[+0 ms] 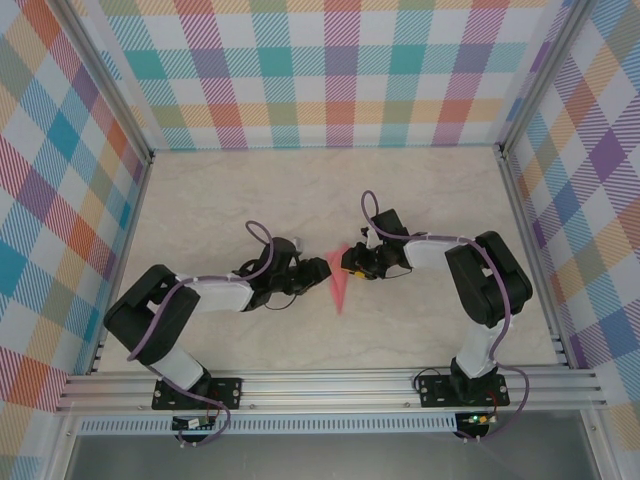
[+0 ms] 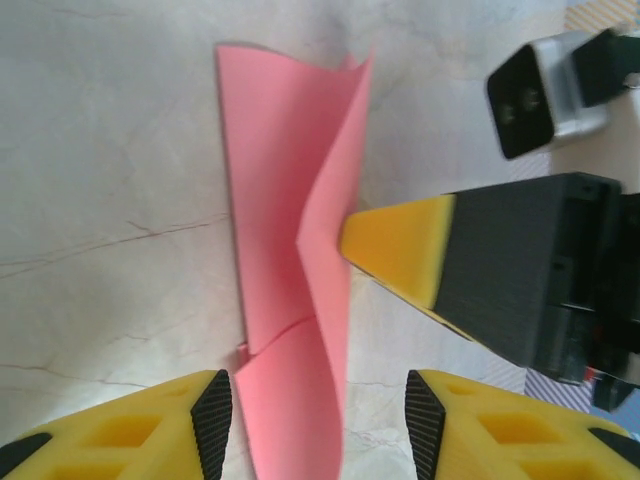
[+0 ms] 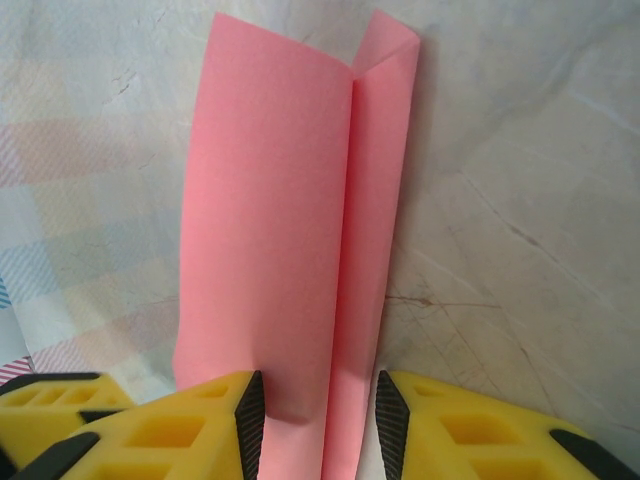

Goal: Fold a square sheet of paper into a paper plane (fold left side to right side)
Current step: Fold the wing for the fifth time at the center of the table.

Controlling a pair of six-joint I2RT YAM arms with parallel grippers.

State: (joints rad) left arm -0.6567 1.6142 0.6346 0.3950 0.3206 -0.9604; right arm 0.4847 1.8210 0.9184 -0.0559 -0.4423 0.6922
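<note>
The pink-red sheet of paper [image 1: 339, 285] lies folded into a narrow pointed shape mid-table, its tip towards the arms. In the left wrist view the paper [image 2: 290, 200] has one flap standing up along a crease. It runs between the pads of my left gripper [image 2: 318, 400], which stand well apart and open. My left gripper [image 1: 312, 272] is at the paper's left side. My right gripper [image 1: 352, 265] faces it from the right, and one of its yellow fingers [image 2: 400, 245] touches the raised flap. In the right wrist view the paper [image 3: 280, 200] passes between the partly open pads of my right gripper [image 3: 320, 410].
The beige marbled table [image 1: 250, 200] is walled by plaid panels [image 1: 330, 70] on three sides. Aluminium rails [image 1: 330, 385] run along the near edge by the arm bases. The right arm's wrist camera [image 2: 530, 95] sits close to my left gripper.
</note>
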